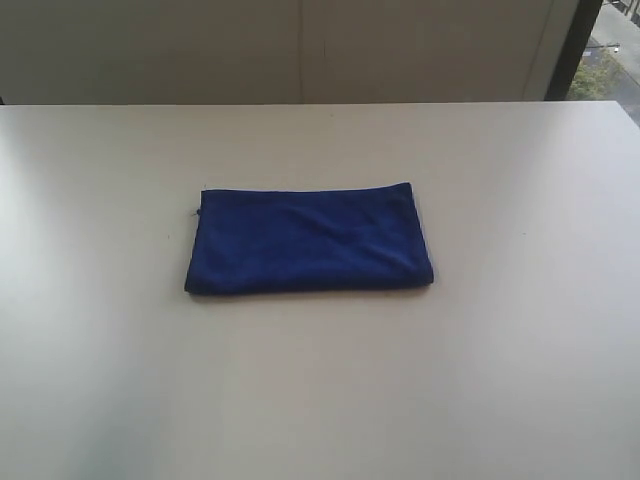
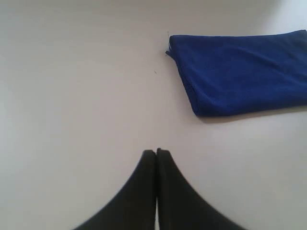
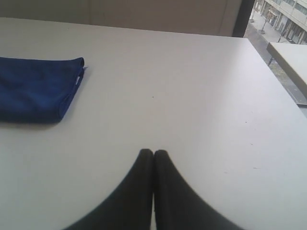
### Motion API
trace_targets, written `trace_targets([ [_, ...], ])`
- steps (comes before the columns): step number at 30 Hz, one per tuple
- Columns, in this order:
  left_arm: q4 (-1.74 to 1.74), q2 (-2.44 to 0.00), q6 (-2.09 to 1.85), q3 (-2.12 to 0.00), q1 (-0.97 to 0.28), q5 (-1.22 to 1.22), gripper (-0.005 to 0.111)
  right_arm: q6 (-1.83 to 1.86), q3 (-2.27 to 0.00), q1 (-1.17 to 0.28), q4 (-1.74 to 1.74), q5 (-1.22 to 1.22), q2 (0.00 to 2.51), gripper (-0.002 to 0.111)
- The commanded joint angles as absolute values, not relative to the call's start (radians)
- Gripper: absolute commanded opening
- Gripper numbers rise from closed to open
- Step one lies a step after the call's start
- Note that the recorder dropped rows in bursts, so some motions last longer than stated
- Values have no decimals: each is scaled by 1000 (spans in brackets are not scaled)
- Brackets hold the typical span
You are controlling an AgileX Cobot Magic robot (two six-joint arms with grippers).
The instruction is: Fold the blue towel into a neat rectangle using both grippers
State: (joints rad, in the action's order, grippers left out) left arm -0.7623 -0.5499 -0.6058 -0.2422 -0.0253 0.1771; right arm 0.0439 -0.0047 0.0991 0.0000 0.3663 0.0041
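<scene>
Left gripper [image 2: 156, 152], right gripper [image 3: 153, 152] pinched closed; soft blue towel [image 1: 308, 238] folded rectangular, flat on white table [image 1: 500, 380]

Two black fingers [image 2: 141, 187] of the left gripper [image 2: 156, 153], tips seemingly pressed together, over a white tabletop [image 2: 72, 96]. A folded blue towel [image 2: 240, 72] lies well apart.

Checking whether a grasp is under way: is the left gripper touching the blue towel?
No: in the left wrist view the left gripper is shut over bare table, well apart from the blue towel.
</scene>
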Motion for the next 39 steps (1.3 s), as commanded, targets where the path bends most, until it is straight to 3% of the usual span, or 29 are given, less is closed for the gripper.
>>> trace_targets([
  [1, -776, -541, -605, -239, -22, 184, 0, 40, 0, 110, 0, 350, 0, 0],
  [26, -776, -541, -605, -239, -22, 184, 0, 40, 0, 110, 0, 348, 0, 0],
  [39, -755, -264, -609, -134, -22, 187, 0, 40, 0, 110, 0, 348, 0, 0],
])
